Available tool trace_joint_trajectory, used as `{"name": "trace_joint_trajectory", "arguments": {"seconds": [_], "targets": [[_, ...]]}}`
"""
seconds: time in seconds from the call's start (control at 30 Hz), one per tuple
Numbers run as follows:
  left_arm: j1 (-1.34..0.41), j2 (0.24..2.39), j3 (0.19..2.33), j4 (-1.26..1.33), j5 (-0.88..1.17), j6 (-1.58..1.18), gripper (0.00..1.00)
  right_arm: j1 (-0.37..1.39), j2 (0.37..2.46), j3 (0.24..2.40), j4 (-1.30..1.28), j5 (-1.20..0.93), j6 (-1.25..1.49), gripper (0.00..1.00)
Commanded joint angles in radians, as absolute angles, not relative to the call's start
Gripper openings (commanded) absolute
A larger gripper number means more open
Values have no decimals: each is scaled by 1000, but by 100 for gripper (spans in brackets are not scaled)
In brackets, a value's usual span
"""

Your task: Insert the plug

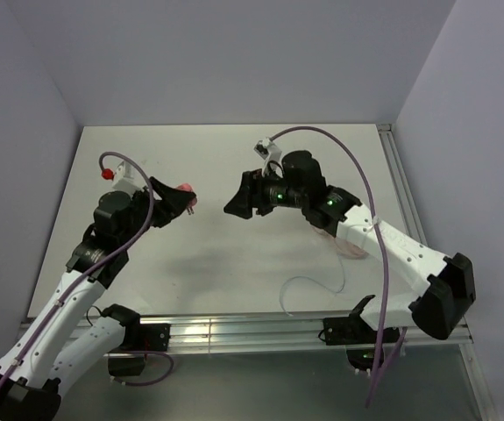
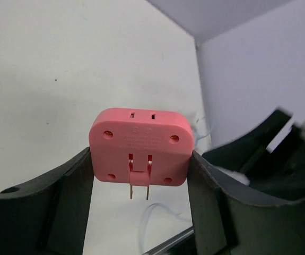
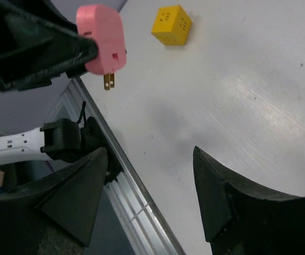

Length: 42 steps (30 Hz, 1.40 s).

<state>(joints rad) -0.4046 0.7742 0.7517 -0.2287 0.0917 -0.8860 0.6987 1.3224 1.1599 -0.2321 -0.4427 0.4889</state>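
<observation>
Two prongs [image 2: 138, 188] of the pink plug [image 2: 139, 141] aim toward the front of the table; left end effector [image 2: 139, 153] grips it.

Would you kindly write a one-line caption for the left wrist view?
Left claw clamps a pink flat plastic two-prong adapter above the white table.

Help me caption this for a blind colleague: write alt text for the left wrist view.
A pink plug, two metal prongs pointing down, is clamped between the left gripper's dark fingers above a white table. Part of the right arm shows blurred at the right edge.
</observation>
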Motion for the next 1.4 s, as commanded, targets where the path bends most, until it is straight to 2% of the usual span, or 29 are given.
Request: {"name": "trace_joint_trajectory", "arguments": {"seconds": [0.0, 0.2, 0.4, 0.8, 1.17, 1.37], "targets": [[-407, 727, 752, -201, -55, -1238, 0, 767, 1262, 1079, 26, -321, 393, 73], [-407, 776, 831, -314, -43, -1426, 0, 857, 1267, 1026, 205, -236, 362, 75], [-408, 759, 784, -265, -9, -1520, 0, 905, 1327, 1035, 351, -177, 385, 75], [-407, 733, 779, -310, -9, -1572, 0, 936, 1436, 1086, 449, -203, 391, 60], [-410, 752, 775, -305, 18, -1574, 0, 946, 1446, 1103, 463, -186, 391, 57], [-413, 745, 762, -291, 21, -1577, 0, 945, 1466, 1123, 471, -183, 393, 51]]}}
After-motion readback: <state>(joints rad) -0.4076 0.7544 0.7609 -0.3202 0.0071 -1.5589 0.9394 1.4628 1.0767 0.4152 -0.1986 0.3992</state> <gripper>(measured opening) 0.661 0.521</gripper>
